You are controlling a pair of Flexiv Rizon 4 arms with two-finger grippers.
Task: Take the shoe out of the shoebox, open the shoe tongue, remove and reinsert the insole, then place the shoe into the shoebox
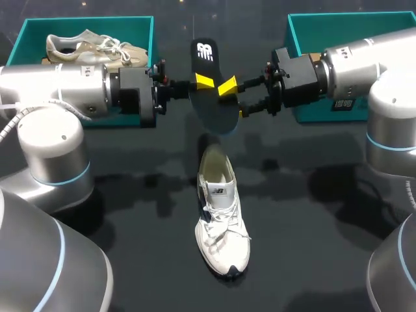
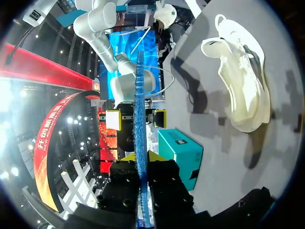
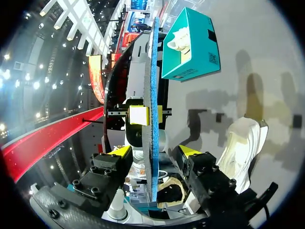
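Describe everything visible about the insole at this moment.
The insole is out of the shoe, held off the table beyond the white shoe's heel. It is thin and flat, black with a white logo on the face toward the head camera, blue and textured on the other. The left gripper pinches its middle; the right gripper's open fingers straddle it without touching.

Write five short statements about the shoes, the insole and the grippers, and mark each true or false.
1. The insole is held up off the table. True.
2. The white shoe is in a shoebox. False: it stands on the table.
3. The left gripper is shut on the insole. True.
4. The right gripper clamps the insole. False: its fingers stand apart on either side of it.
5. The left shoebox is empty. False: it holds a beige shoe.
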